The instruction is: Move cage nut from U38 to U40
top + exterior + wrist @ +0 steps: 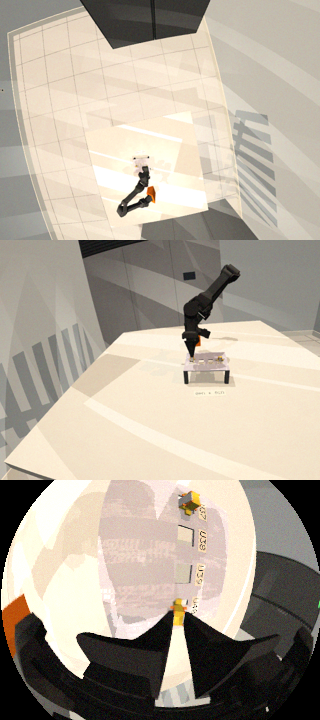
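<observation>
Pale tabletop (160,134) (160,420) (65,630) crossed by bright bands of light. Nearest in the exterior view, a printed label strip (139,151) (209,393) is laid flat before the rail plate (140,161) (206,367) (135,565), which is carried on dark legs. Holes U38 (210,360) (185,536) and U39 (201,360) (183,573) are seen unfilled. The other nut (136,165) (220,358) (190,502) is seated at U37. The task's cage nut (191,359) (178,611) is located at U40, between the fingertips. The gripper (145,167) (191,356) (178,617) is closed to a narrow gap on that nut; release not observed. Whether the nut is clipped square, or its wings opened under the plate, cannot be told. Beyond, the black arm (131,195) (217,289) is folded above an orange block (150,191) (198,340) (15,620). Farthest, a small dark panel (189,275) is mounted on the grey wall (155,278)
</observation>
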`<state>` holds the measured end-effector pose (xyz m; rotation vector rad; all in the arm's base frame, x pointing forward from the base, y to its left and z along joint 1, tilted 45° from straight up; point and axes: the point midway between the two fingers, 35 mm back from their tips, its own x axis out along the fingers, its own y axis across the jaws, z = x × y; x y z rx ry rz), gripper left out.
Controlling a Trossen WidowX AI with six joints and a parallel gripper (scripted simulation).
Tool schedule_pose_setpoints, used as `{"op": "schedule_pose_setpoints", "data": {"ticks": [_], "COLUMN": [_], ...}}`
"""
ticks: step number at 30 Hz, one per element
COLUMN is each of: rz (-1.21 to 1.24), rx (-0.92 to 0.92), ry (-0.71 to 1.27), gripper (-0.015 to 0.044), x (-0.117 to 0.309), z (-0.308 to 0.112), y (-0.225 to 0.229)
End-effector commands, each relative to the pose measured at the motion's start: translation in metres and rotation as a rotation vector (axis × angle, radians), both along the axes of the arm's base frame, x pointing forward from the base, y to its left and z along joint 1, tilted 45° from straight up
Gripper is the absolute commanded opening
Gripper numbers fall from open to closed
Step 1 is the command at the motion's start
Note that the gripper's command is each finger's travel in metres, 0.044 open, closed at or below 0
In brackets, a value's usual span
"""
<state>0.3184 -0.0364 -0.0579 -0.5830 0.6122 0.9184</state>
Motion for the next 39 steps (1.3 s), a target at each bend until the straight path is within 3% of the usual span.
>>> {"op": "schedule_pose_setpoints", "data": {"ticks": [1, 39], "rz": [0.006, 0.027], "rx": [0.000, 0.007], "ry": [0.002, 0.023], "gripper": [0.0028, 0.0028], "x": [0.0005, 0.0019], "z": [0.0002, 0.0004], "y": [-0.0003, -0.0010]}}
